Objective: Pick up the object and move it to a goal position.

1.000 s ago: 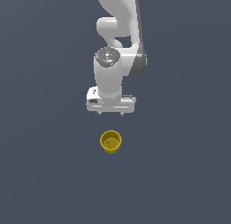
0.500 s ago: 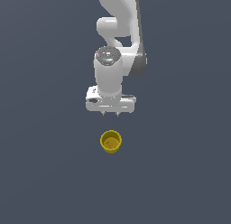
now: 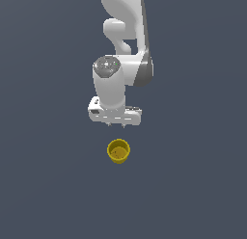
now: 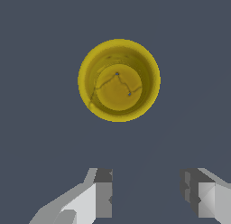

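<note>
Mustard-yellow cup upright on grey floor, mouth up, clear of the arm. Gripper above and beside it, fingers partly open, empty; likely lining up a rim grasp.

Flat, even simulator light

Both views are rendering sharp and glare-free; the worktop is showing dim slate-grey, carrying no visible shadows.

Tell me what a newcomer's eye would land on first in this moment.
The mustard-yellow cup stands out first: upright, open and empty, alone on the dark grey floor. Next comes the white Panda arm behind it, its pincer open with nothing between the fingers, apart from the cup.
</note>
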{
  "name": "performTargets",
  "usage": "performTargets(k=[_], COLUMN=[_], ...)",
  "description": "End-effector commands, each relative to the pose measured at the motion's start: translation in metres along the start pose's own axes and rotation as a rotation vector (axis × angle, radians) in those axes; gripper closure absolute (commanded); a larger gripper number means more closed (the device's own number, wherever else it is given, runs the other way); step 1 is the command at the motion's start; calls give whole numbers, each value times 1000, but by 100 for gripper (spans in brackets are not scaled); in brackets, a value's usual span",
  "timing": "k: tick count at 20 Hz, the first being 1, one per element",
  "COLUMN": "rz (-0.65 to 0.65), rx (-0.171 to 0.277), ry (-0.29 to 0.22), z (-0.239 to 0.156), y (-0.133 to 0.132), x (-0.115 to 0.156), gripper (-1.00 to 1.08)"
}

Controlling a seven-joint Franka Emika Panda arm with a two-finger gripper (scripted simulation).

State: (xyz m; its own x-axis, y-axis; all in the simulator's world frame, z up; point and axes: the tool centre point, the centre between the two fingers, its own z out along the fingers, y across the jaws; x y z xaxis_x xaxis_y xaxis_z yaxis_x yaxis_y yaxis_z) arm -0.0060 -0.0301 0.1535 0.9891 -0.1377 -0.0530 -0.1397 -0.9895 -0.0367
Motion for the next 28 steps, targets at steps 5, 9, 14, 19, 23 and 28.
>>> performTargets(k=[5, 9, 14, 19, 23, 28], rz=[157, 276, 382, 441, 455, 452], rx=[90, 165, 238, 280, 291, 288], ry=[-36, -65, -92, -108, -111, -111], z=[16, 29, 40, 47, 49, 56], y=[12, 21, 29, 34, 35, 33], x=[22, 39, 54, 62, 64, 63], gripper=[-20, -20, -20, -20, -20, -20])
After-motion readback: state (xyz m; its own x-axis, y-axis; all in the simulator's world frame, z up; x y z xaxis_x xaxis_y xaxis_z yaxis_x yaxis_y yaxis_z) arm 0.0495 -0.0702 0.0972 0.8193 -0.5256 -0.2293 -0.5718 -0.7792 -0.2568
